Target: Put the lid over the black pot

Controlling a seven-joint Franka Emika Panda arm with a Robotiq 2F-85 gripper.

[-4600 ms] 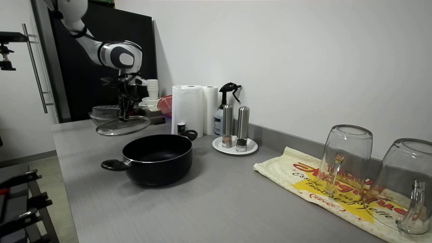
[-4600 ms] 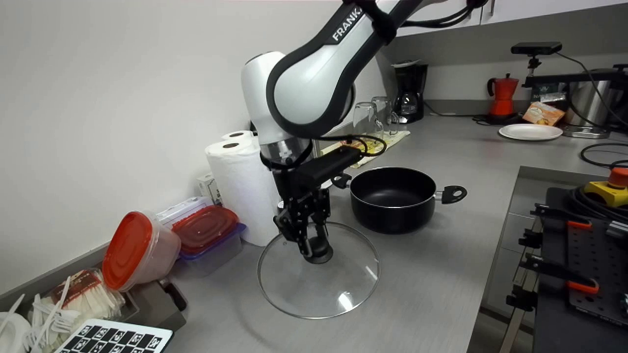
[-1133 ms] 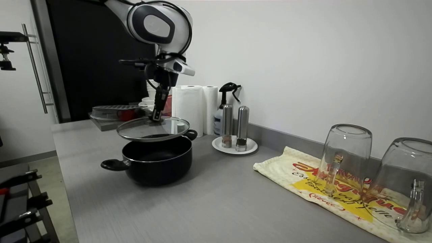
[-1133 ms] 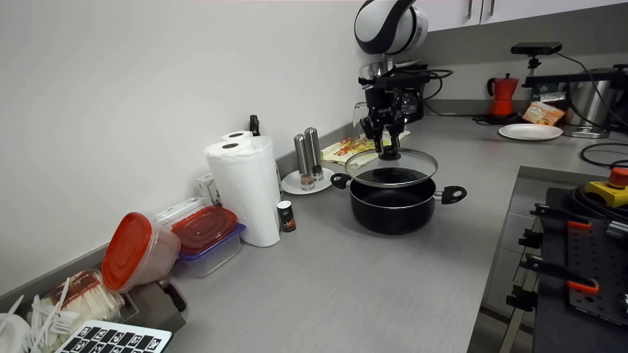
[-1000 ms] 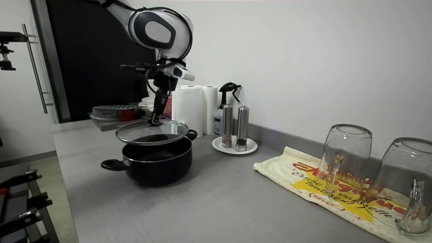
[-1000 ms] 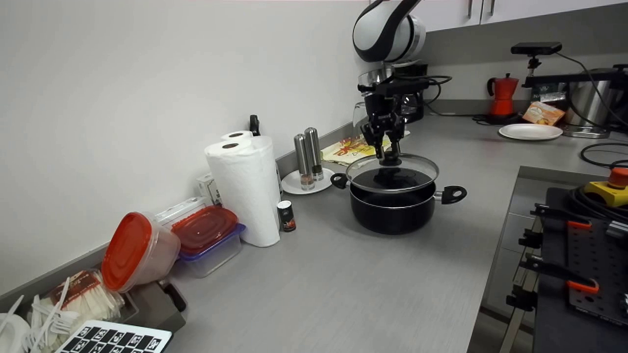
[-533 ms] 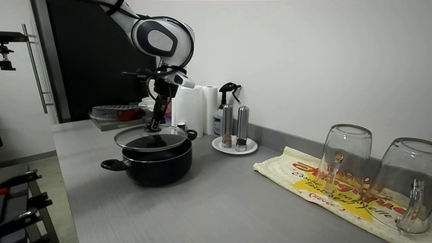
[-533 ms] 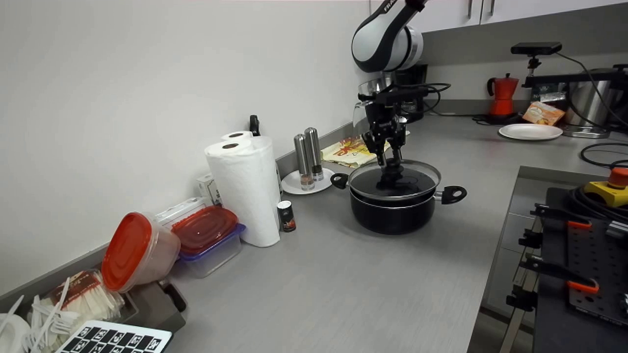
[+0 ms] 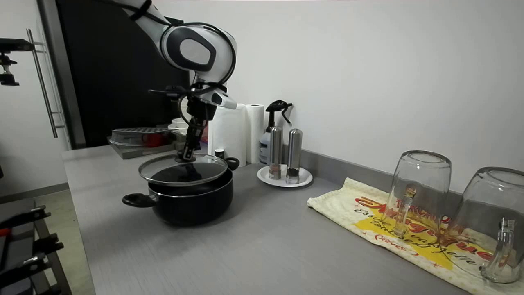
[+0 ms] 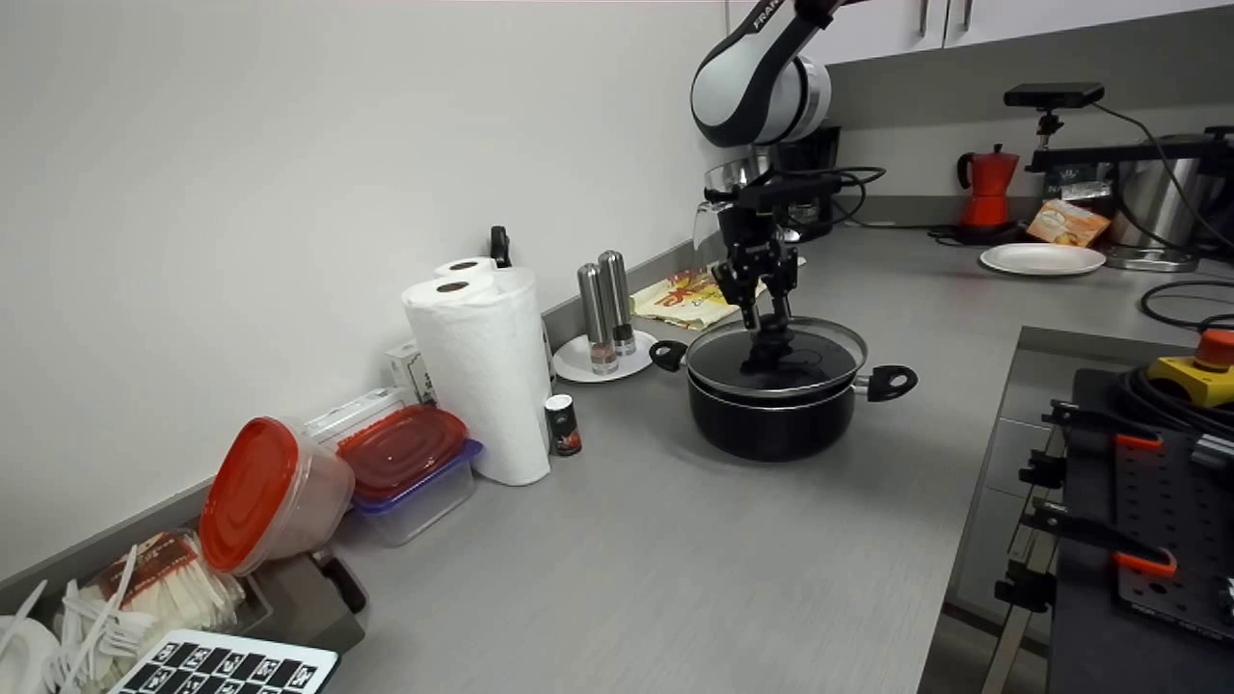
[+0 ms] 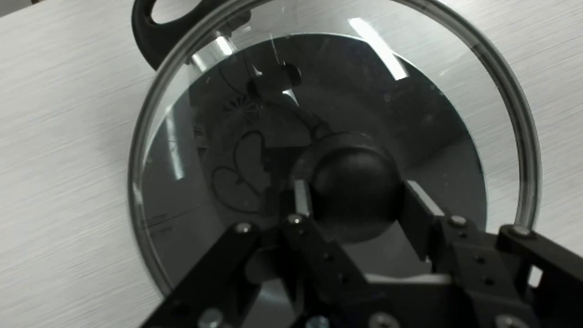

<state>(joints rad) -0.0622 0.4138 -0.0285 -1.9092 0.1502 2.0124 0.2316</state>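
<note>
Counter (image 9: pixel 262 254): grey.
Arm (image 9: pixel 196 53): angled down above the counter.
Black pot (image 9: pixel 194 209): wide, low, upright on the counter.
Lid (image 9: pixel 180 171): over the pot, with a gap below the near edge in both exterior views; unclear whether touching at the back.
Gripper (image 11: pixel 358 198): narrow, holding the lid from above.
Knob (image 11: pixel 356 175): black, at the lid's centre, clasped on two sides.

You have the lid (image 9: pixel 183 170) above the pot (image 9: pixel 192 209).
Your fingers (image 9: pixel 188 153) hold its middle, a gap showing over the pot's near rim; two grinders (image 9: pixel 294 152) stand upright on a plate (image 9: pixel 305 177).
</note>
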